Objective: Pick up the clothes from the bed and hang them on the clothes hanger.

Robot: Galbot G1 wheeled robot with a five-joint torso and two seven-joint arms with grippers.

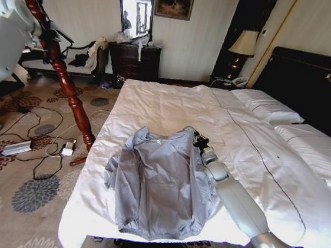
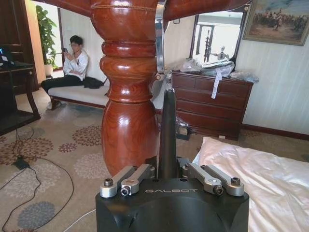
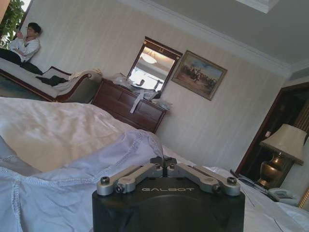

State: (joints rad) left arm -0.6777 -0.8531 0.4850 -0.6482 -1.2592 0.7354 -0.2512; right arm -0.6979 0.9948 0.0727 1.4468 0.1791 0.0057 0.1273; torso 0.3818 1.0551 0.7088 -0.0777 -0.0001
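Observation:
The clothes (image 1: 156,185), a light grey-blue jacket, lie spread flat near the foot of the white bed (image 1: 256,163). My right arm reaches in from the bottom right. Its gripper (image 1: 198,140) is at the jacket's far shoulder by the collar. In the right wrist view that gripper (image 3: 163,161) is shut, with jacket fabric (image 3: 63,193) bunched against it. My left gripper (image 2: 167,166) is raised beside the bed and is closing on the black clothes hanger (image 2: 167,130). The hanger's silver hook (image 2: 159,43) rises close against the wooden coat stand (image 2: 128,96).
The reddish-brown coat stand (image 1: 68,87) leans at the bed's left side. Cables and a power strip (image 1: 18,147) lie on the carpet. A dark dresser (image 1: 135,60) stands at the far wall. A lamp (image 1: 243,44), pillows (image 1: 268,105) and the black headboard (image 1: 312,80) are to the right.

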